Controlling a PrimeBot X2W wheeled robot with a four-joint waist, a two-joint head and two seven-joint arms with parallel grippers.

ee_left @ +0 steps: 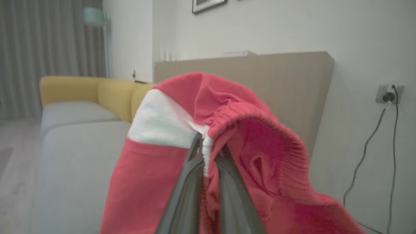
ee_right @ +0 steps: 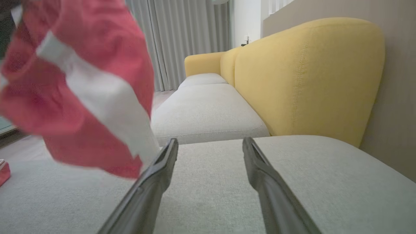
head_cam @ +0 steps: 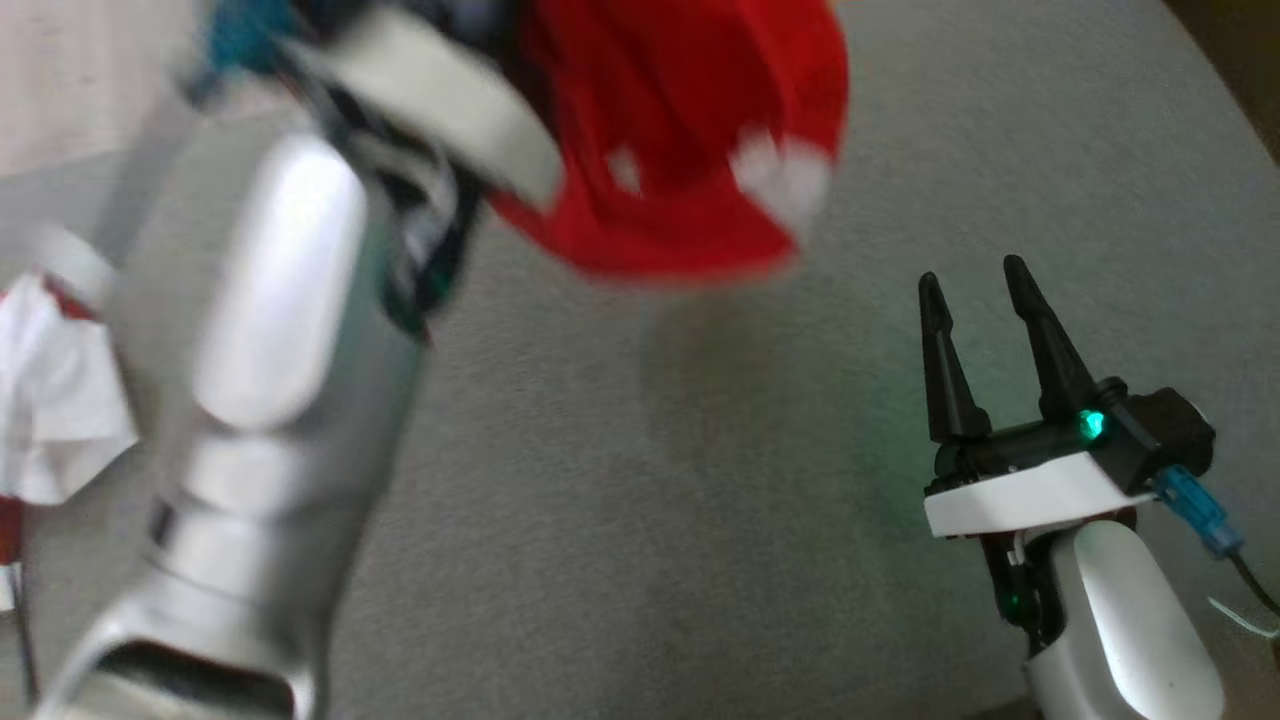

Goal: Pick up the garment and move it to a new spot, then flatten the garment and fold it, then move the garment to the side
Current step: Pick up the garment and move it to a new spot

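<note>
My left gripper (ee_left: 208,148) is clamping the red garment (ee_left: 260,146) at its gathered elastic edge, next to a white panel (ee_left: 159,125). The soft knit is therefore hanging bunched in the air above the grey sofa seat (head_cam: 700,520) rather than lying on it. I judge that I am carrying it to its new spot. My right gripper (head_cam: 972,275) is hovering low over the woven seat fabric, fingers apart and empty, near the drooping cloth and ready to help flatten it. A padded yellow backrest (ee_right: 308,81) is curving round behind the seat.
</note>
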